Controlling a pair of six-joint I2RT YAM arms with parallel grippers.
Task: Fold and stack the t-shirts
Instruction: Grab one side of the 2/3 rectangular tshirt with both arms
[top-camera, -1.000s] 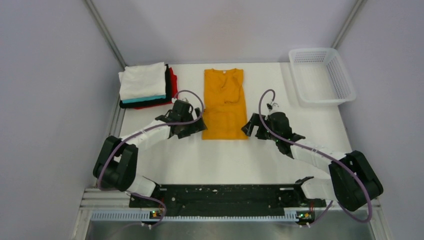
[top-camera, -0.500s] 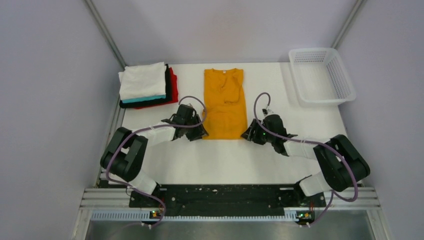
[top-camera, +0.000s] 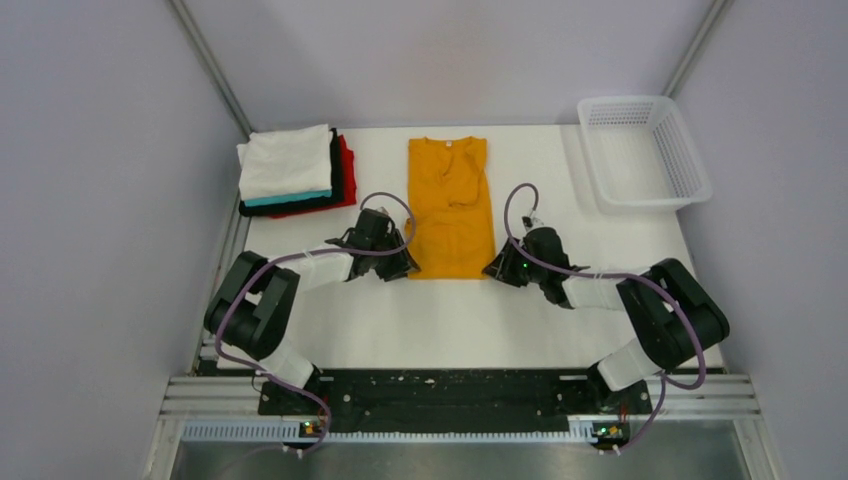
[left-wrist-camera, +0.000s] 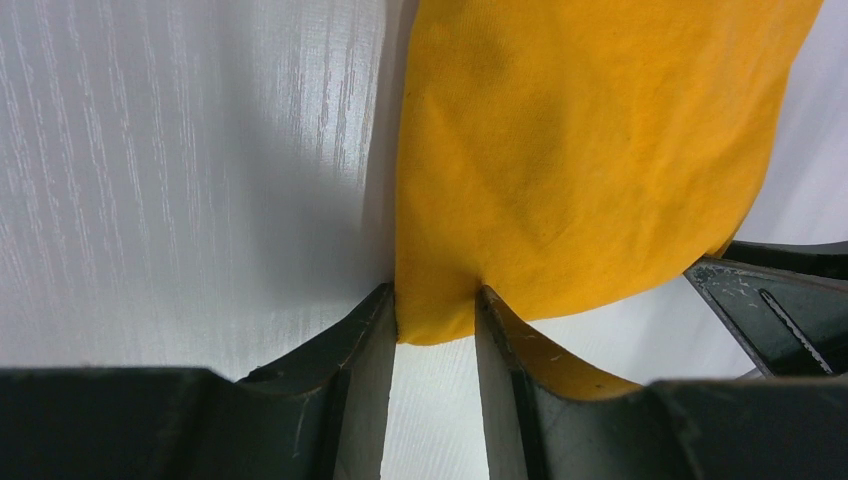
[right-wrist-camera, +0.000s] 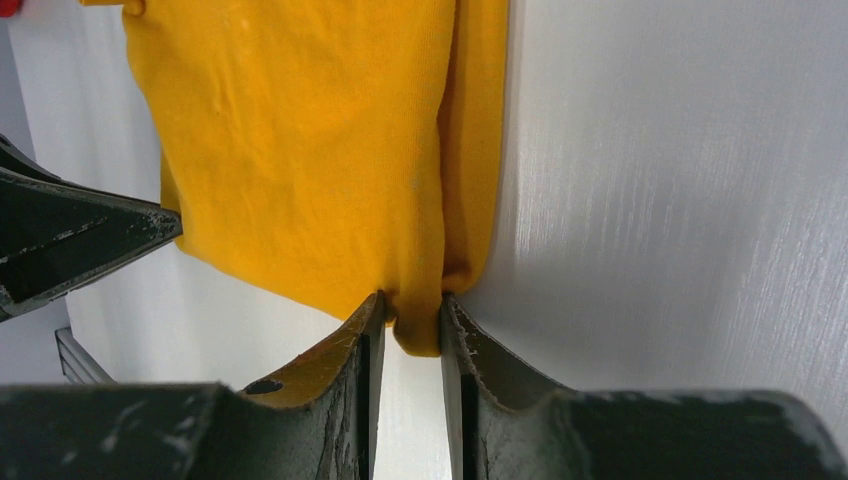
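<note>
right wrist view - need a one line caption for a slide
Wrist view: the right jaws pinch the near right corner of the orange t-shirt lying on the white table.

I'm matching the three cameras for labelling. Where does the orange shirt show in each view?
Top external: the shirt lies flat mid-table, collar at the far end.
Left wrist: it fills the upper right, with its near corner pinched in the left tool.
Right wrist: it fills the upper left, with its folded edge pinched in the right tool.
Shared landmark: the white table under the shirt's near hem.
</note>
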